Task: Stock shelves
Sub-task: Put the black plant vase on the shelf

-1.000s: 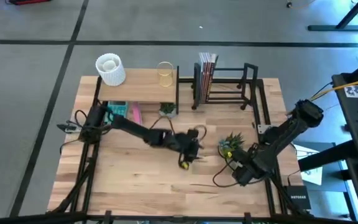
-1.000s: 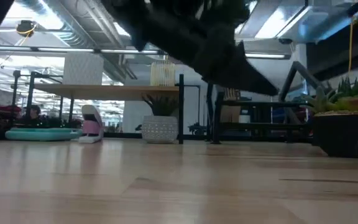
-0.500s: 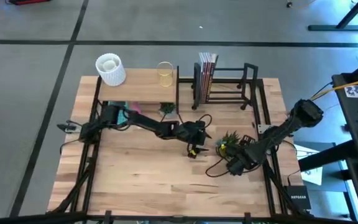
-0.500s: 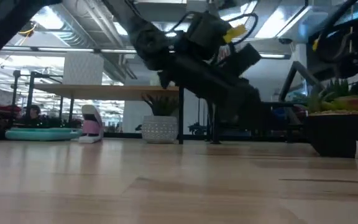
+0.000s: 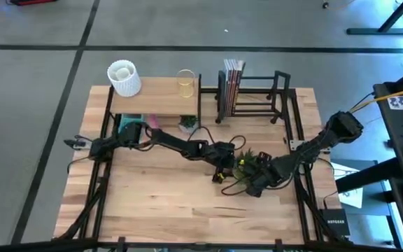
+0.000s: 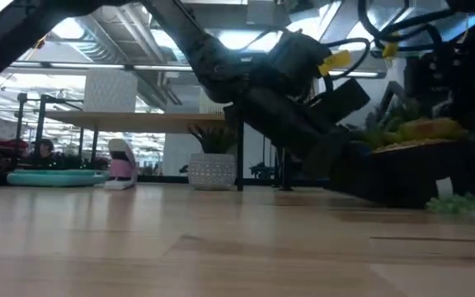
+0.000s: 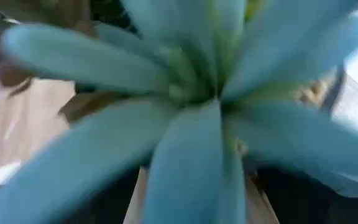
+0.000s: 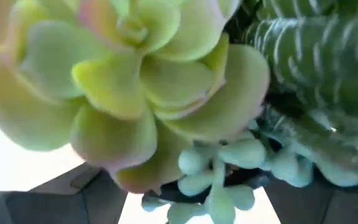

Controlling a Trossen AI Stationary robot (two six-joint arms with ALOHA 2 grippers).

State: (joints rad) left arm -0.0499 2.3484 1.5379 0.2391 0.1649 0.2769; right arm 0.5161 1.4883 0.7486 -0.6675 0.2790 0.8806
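Succulent planter (image 5: 252,165) at table centre-right, between both grippers; in low view its dark pot (image 6: 394,169) is tilted, one end raised off tabletop (image 5: 159,203), long axis roughly 9-to-3 o'clock.

Left gripper (image 5: 228,166) at planter's 9 o'clock side, right gripper (image 5: 259,180) at its 5 o'clock; finger state of either: cannot tell.

Wood-board shelf (image 5: 156,98) at 11 o'clock carries white vase (image 5: 124,78) and yellow glass (image 5: 185,83). Black bar rack (image 5: 257,96) at 1 o'clock holds upright books (image 5: 231,84).

Writing: "NETGEAR" on box (image 5: 334,225), table's 4 o'clock edge.
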